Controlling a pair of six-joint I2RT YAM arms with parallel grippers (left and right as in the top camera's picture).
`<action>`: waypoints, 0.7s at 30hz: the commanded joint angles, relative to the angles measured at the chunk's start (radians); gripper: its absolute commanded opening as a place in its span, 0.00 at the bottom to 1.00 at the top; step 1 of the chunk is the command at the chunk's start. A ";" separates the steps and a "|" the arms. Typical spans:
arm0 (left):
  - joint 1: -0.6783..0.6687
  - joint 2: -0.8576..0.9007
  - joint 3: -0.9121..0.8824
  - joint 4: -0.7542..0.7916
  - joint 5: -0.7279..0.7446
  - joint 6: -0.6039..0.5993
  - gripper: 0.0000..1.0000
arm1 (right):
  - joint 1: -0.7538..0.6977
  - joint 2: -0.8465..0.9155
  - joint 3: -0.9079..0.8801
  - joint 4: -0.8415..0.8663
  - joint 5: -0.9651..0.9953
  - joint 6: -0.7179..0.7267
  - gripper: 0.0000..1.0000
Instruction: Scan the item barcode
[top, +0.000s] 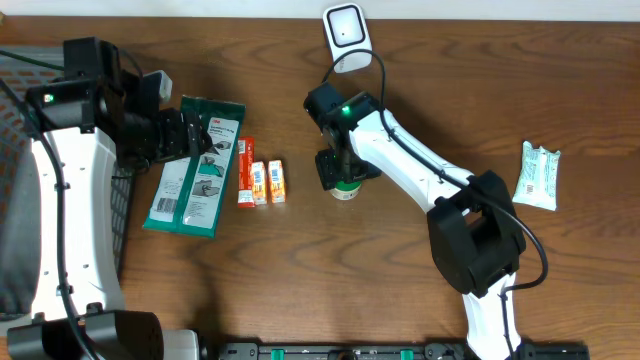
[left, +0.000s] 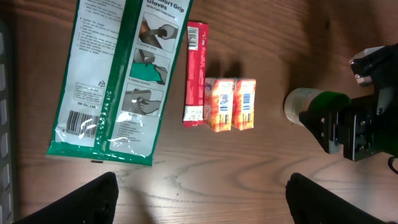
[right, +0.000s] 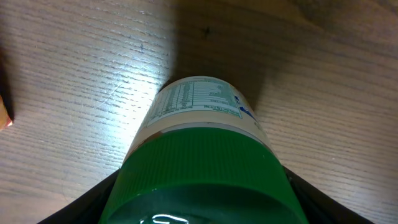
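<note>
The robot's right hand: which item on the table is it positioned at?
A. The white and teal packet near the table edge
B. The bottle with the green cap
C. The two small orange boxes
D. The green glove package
B: from overhead the right hand sits directly over the green-capped bottle, and the right wrist view shows its fingers on either side of the cap.

The overhead camera looks straight down from high above on the whole brown wooden table (top: 300, 285). The left wrist camera faces down from mid height; at its right edge stands the white plastic bottle with a green ribbed lid (left: 301, 106). The right wrist camera sees that bottle from just above, and all three views share it.
</note>
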 joint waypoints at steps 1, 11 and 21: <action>0.000 -0.014 -0.003 -0.003 0.005 -0.005 0.87 | 0.010 0.005 -0.025 0.009 0.018 -0.005 0.70; 0.000 -0.014 -0.003 -0.003 0.005 -0.005 0.87 | 0.010 0.006 -0.043 0.035 0.021 -0.005 0.70; 0.000 -0.014 -0.003 -0.003 0.005 -0.005 0.87 | 0.010 0.006 -0.063 0.071 0.020 -0.005 0.70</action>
